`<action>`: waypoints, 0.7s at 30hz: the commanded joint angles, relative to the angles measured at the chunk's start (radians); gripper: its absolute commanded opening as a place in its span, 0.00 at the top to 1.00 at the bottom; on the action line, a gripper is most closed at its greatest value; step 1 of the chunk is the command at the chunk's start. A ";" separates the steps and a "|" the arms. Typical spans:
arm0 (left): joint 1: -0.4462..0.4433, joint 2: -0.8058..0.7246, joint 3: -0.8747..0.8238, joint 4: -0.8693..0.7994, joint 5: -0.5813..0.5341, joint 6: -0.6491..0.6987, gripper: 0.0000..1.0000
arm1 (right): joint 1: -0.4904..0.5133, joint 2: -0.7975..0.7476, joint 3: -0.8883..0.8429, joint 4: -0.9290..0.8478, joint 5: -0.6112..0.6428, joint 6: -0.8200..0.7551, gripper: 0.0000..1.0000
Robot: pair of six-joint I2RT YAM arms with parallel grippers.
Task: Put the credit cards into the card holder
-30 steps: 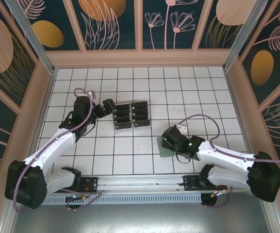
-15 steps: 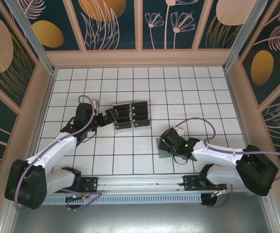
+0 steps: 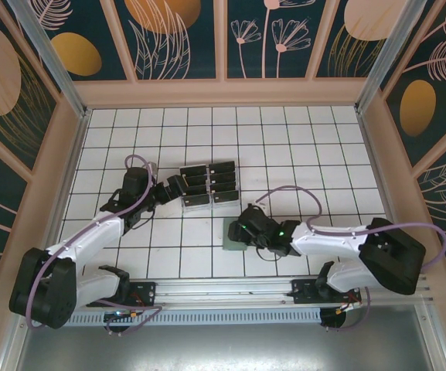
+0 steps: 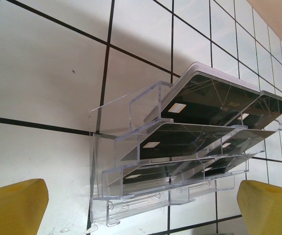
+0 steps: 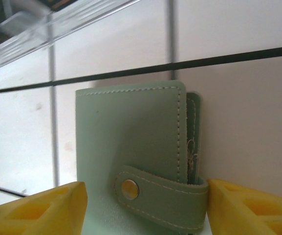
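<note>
Right wrist view: right gripper (image 5: 143,208) half closed across card holder (image 5: 131,132), fingers pressed to both side edges at snap end; I read that as grip. Holder lies lower centre of overhead frame, strap snapped. Thin pouch may squirt out. Left gripper (image 4: 141,210) fully spread, empty, facing clear rack (image 4: 131,203) of credit cards (image 4: 214,98); a nudge could slide rack. Bare tiles between, walls well apart.

The card holder (image 5: 131,142) is looking sage green, with paler stitching and a brassy snap. The credit cards (image 4: 214,98) are coming through black with little white patches, and the rack (image 4: 131,196) is looking totally clear. The fingers (image 4: 13,205) are glowing yellow. The floor (image 3: 284,139) is rocking white tiles with black grid lines, and the walls (image 3: 176,39) are wearing dark teal with orange blobs and peach leaf drawings.
</note>
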 commanded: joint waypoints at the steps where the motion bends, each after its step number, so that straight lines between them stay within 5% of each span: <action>1: 0.003 -0.034 -0.023 0.007 -0.031 -0.016 0.01 | 0.044 0.029 0.092 -0.034 0.055 -0.024 0.35; 7: 0.002 -0.102 -0.059 -0.007 -0.058 -0.036 0.01 | 0.088 0.028 0.185 -0.243 0.238 -0.080 0.35; 21: -0.019 -0.091 -0.043 -0.037 -0.088 -0.024 0.01 | 0.127 0.229 0.313 -0.318 0.293 -0.158 0.45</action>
